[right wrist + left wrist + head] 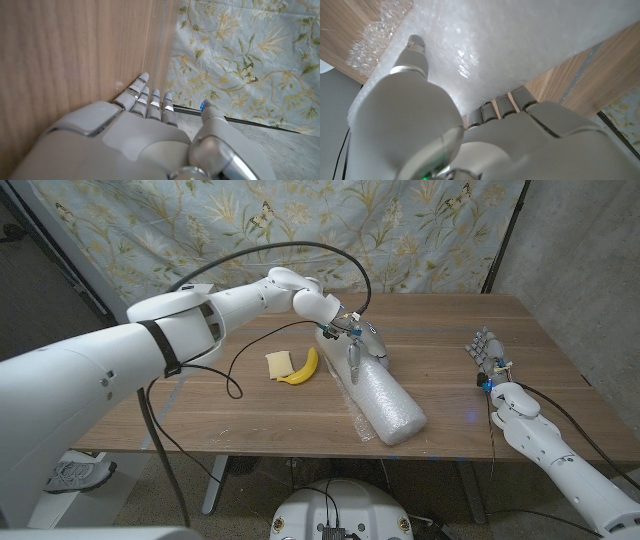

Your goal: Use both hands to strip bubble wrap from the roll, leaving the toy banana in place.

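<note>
Bubble wrap roll (385, 402) under pressing left hand (358, 340); toy banana (301, 368) beside; right hand (487, 356) spread, apart.

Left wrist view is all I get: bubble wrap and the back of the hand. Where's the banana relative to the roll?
Observer: The toy banana lies on the table to the roll's left, apart from it, by a pale yellow piece.
Operator: And where on the roll is my hand?
Observer: The left hand is on the roll's far end; the near end points toward the table's front edge.
Operator: Right hand helping yet?
Observer: No. The right hand is over by the table's right side, fingers apart, holding nothing, well clear of the roll.
</note>
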